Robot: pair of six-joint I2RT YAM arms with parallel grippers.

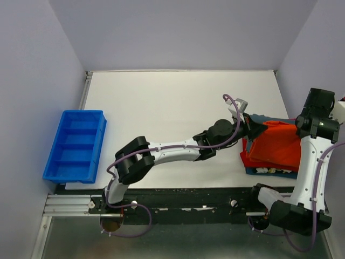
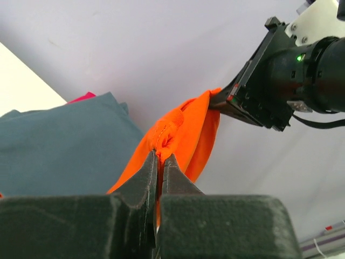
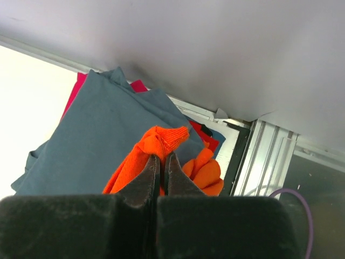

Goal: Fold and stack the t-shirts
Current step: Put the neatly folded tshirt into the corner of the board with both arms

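The bright orange-red t-shirt point(image 1: 277, 143) is held up over a stack at the table's right edge. My left gripper point(image 1: 260, 128) is shut on its left corner point(image 2: 175, 129). My right gripper point(image 1: 298, 125) is shut on its other corner point(image 3: 161, 141). Below it lies a folded dark teal t-shirt point(image 3: 97, 135), also seen in the left wrist view point(image 2: 59, 145), with a red t-shirt point(image 1: 243, 158) and a blue t-shirt point(image 1: 269, 172) peeking out under it. The right gripper's body shows in the left wrist view point(image 2: 280, 81).
A rigid blue plastic bin point(image 1: 75, 145) with several compartments sits off the table's left edge. The white table point(image 1: 172, 118) runs between the purple walls. A metal rail point(image 3: 264, 162) lies just past the stack.
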